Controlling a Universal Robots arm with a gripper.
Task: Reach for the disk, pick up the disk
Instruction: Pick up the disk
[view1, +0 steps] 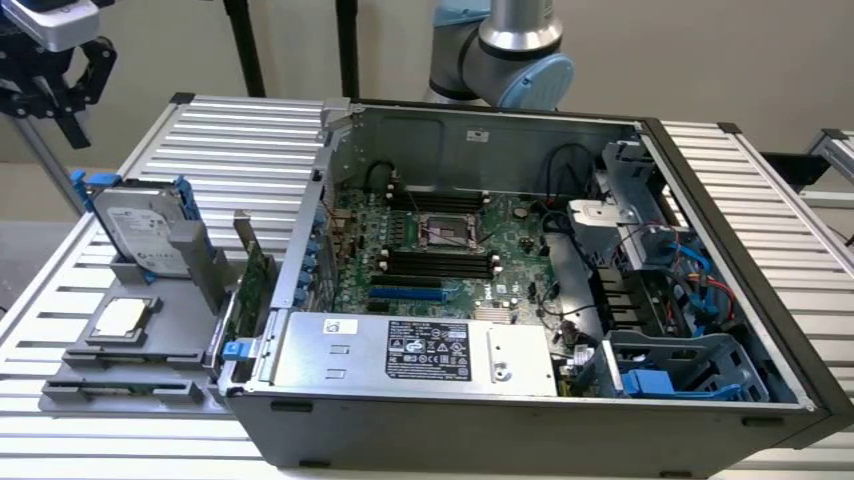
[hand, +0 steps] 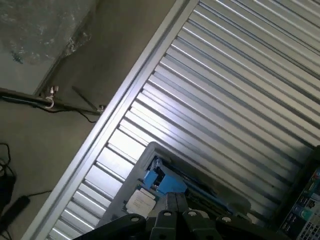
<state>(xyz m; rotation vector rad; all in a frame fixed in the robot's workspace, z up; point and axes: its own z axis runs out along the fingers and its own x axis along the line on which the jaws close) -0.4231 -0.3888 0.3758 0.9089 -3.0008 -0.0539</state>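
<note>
One gripper (view1: 64, 112), mine, is hanging at the exterior view's far left, above the slatted table (view1: 240, 130) and well apart from everything on it.

Just right of me and lower down, the disk (view1: 140, 230) is standing on a short edge in a grey holder (view1: 134, 352). Its long axis is running nearly upright, with the top leaning a little toward the exterior view's left. Its white-labelled face is turning toward the near side, and blue rails are framing both long edges. In the wrist view I am looking down on that disk (hand: 167, 181), its blue rail showing just past my fingertips.

My fingers (hand: 167, 214) are pressing together, clenched on nothing and touching nothing.

A small square chip (view1: 120, 318) is lying flat on the holder, just near of the disk; in the wrist view the chip (hand: 140, 200) is sitting beside the blue rail. Right of the holder, a green card (view1: 248, 285) is standing on edge against the open computer case (view1: 534, 425). Inside the case, the motherboard (view1: 441, 240) is lying flat, and a silver box (view1: 414, 350) with a black label is sitting along the near wall. At the far side, behind the case, my arm (view1: 518, 50) is rising out of the top of the picture.
</note>
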